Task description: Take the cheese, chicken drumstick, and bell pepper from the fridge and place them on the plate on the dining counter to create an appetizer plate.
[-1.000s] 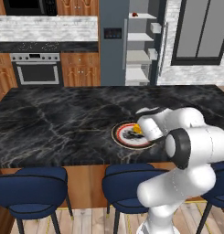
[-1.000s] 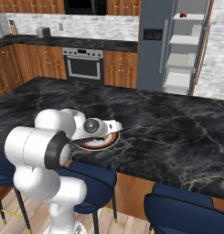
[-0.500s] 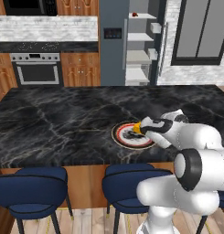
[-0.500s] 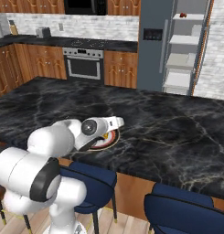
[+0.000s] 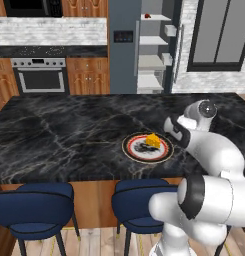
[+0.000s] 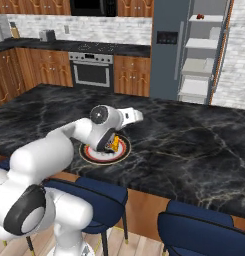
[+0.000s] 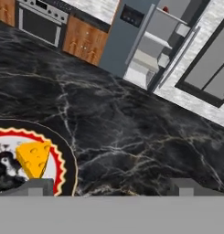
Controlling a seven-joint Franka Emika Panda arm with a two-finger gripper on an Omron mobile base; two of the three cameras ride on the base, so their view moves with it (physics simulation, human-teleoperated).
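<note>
One item down: cheese [image 5: 153, 140] sits on plate [image 5: 166, 152], frame centre. Gripper [image 7: 111, 185] wide, empty, at its right. Pepper [image 5: 147, 16] upper centre on fridge [image 5: 123, 65] shelf; swinging off could clip cheese.

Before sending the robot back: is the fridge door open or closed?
Open. The fridge shows its white shelves, with its door swung aside.
</note>
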